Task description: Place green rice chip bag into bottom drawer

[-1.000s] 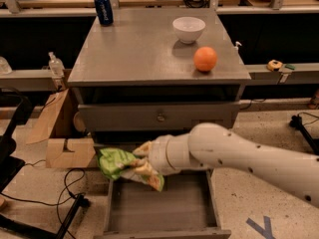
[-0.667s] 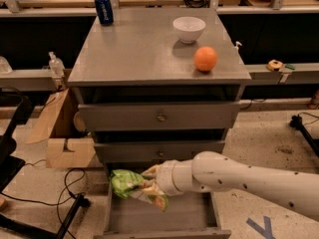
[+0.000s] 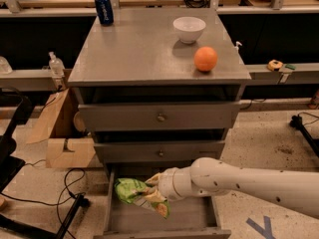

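Note:
The green rice chip bag (image 3: 137, 193) is crumpled and hangs over the left part of the open bottom drawer (image 3: 197, 219), just above its grey tray floor. My gripper (image 3: 155, 184) reaches in from the right on a white arm and is shut on the bag's right end. The bag hides most of the fingertips. I cannot tell whether the bag's lower corner touches the drawer floor.
The cabinet top (image 3: 139, 49) holds a blue can (image 3: 104, 9), a white bowl (image 3: 189, 29) and an orange (image 3: 205, 59). Two knobbed drawers (image 3: 160, 117) above are closed. A cardboard box (image 3: 65, 133) and cables (image 3: 55, 193) lie left of the cabinet.
My gripper has carried the bag to the right and down, from beside the drawer's left edge to over its inside. The arm sits lower and further right.

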Action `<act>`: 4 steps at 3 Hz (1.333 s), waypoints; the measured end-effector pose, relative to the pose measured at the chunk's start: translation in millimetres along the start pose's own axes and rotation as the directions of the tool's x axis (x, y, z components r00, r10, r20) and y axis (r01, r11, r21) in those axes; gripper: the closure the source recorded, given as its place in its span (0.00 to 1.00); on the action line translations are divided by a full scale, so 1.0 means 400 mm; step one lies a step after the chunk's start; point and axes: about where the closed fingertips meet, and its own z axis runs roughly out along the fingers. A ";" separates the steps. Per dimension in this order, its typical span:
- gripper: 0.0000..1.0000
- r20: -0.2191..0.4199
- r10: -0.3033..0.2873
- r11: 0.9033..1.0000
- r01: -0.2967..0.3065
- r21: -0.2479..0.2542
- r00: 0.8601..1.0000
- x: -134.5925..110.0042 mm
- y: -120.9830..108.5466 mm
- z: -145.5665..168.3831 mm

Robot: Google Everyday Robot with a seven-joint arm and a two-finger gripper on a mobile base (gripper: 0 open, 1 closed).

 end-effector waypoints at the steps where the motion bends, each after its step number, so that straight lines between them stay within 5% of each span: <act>1: 1.00 -0.004 0.029 1.000 -0.029 -0.003 1.000 0.036 -0.025 0.031; 2: 1.00 -0.019 0.056 0.998 -0.056 -0.006 0.998 0.137 -0.092 0.091; 4: 1.00 -0.060 0.176 0.984 -0.177 -0.003 0.982 0.449 -0.269 0.250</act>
